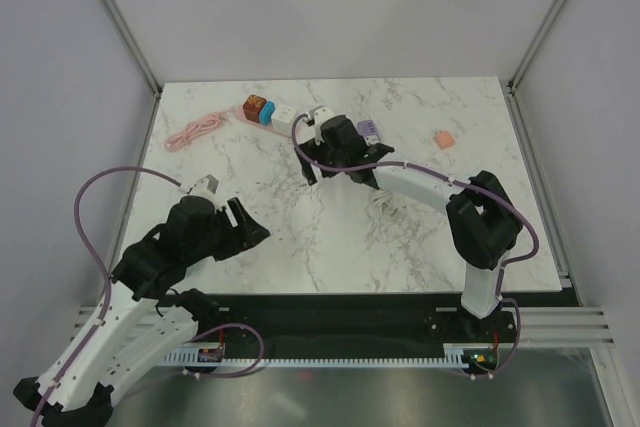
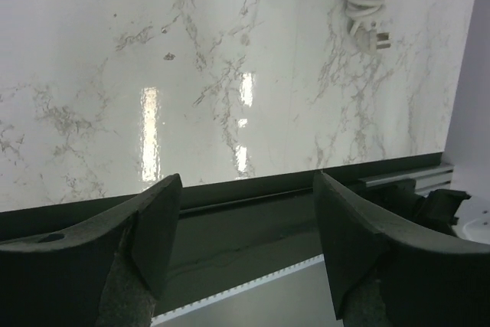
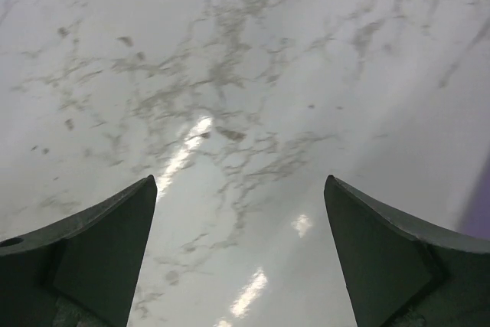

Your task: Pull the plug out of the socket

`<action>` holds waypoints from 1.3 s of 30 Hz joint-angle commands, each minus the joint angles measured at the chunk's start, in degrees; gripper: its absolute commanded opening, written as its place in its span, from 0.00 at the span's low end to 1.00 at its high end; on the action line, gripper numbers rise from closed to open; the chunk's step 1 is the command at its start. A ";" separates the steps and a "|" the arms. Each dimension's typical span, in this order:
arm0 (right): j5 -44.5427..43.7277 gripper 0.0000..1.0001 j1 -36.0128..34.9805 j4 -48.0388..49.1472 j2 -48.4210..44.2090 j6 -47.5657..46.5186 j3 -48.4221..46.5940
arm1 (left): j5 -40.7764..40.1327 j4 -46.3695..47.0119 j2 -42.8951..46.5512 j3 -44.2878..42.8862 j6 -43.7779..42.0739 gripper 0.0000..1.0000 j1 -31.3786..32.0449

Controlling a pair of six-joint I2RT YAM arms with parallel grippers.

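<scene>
**tom:** where's everything sitting? biggest first pls

**ray:** The marble table (image 1: 390, 257) carries it all. Over it, the left pincer (image 2: 246, 181) is spread wide with nothing between its fingers, close to the table's front edge. The right pincer (image 3: 239, 189) is spread too, with only bare marble in the gap. From the top view it's near the socket (image 1: 276, 113), on the socket's right. The socket is a short row of coloured blocks by the far edge, left of centre.

**tom:** and the plug?

**ray:** Best guess, the plug (image 1: 254, 104) is the orange block at the row's left end, since the pink cord (image 1: 195, 130) runs toward it. It's too small to be sure. Nothing is gripping it.

**tom:** how'd it handle?

**ray:** I'd say hard plastic, light, with smooth sides, so it could slip. The row looks light as well, so a one-handed tug would probably just drag the lot across the marble. I'd pinch the plug body with one pincer, pin the row with the other, and leave the floppy cord alone.

**tom:** any bins or trays?

**ray:** None that I can see, only loose bits: a white coiled cable (image 1: 383, 204) mid-table, a purple piece (image 1: 369, 130) and a small salmon block (image 1: 443, 138).
</scene>
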State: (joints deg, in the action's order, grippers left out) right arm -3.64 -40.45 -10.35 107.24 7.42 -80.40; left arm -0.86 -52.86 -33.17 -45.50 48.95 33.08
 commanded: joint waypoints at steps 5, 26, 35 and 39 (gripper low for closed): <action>16.62 0.98 -5.60 15.76 -3.17 11.73 9.35 | -3.97 4.69 -5.93 -14.26 6.15 0.75 -0.47; 35.90 0.98 -18.00 54.20 25.54 29.58 -6.42 | 12.19 2.14 -21.58 -23.33 -8.78 0.73 -29.82; 33.88 0.96 -21.07 39.72 42.15 27.65 -36.10 | 12.47 0.83 -30.89 -34.36 -15.01 0.75 -32.99; 30.28 0.91 -22.66 33.40 44.90 24.76 -40.01 | 5.70 -1.01 -34.59 -39.58 -17.22 0.76 -29.13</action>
State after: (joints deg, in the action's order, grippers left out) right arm 28.18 -60.40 29.58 149.71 35.88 -116.86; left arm 7.05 -55.72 -66.85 -79.42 36.05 1.37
